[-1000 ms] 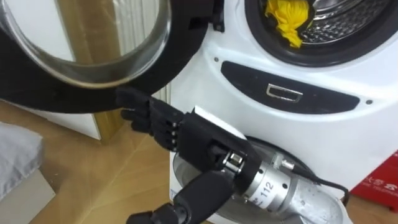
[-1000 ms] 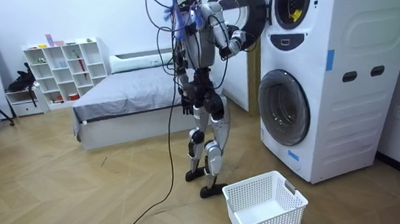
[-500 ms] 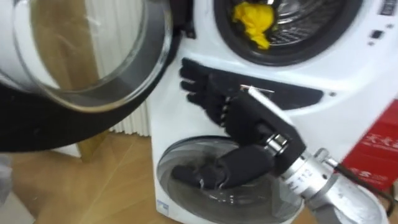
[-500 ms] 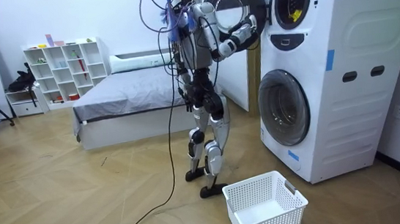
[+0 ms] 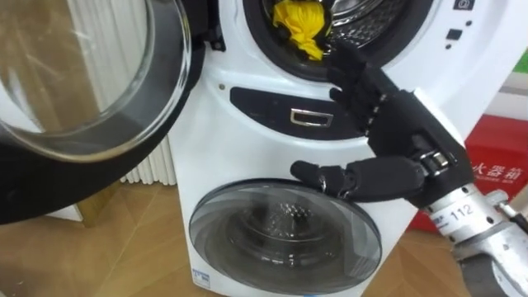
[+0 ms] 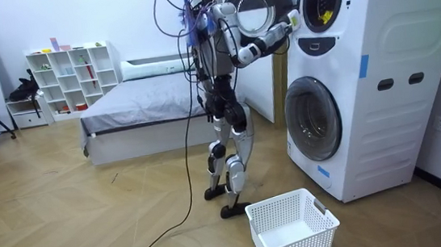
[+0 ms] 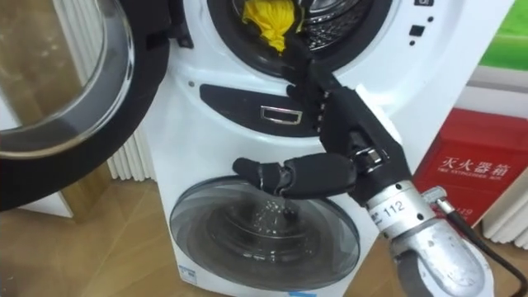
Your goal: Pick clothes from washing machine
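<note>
A yellow cloth (image 5: 301, 25) hangs at the lower rim inside the drum of the upper washing machine (image 5: 272, 99), whose round door (image 5: 82, 107) stands swung open to the left. My right hand (image 5: 396, 124) comes up from the lower right, open, with straight fingers. The fingertips (image 5: 346, 62) reach the drum's rim just right of the cloth, and the thumb sticks out left below the dark panel. Nothing is in the hand. In the room view I stand facing the stacked machines with this hand (image 6: 288, 24) raised to the upper opening, where the yellow cloth (image 6: 325, 18) shows.
The lower machine's glass door (image 5: 285, 239) is closed. A white laundry basket (image 6: 291, 226) sits on the floor beside my feet. A red box (image 5: 495, 157) stands to the machines' right, and a bed (image 6: 138, 107) lies behind me.
My right hand has risen and moved right, from below the open door to the drum's rim beside the yellow cloth. The eye view has shifted with it.
</note>
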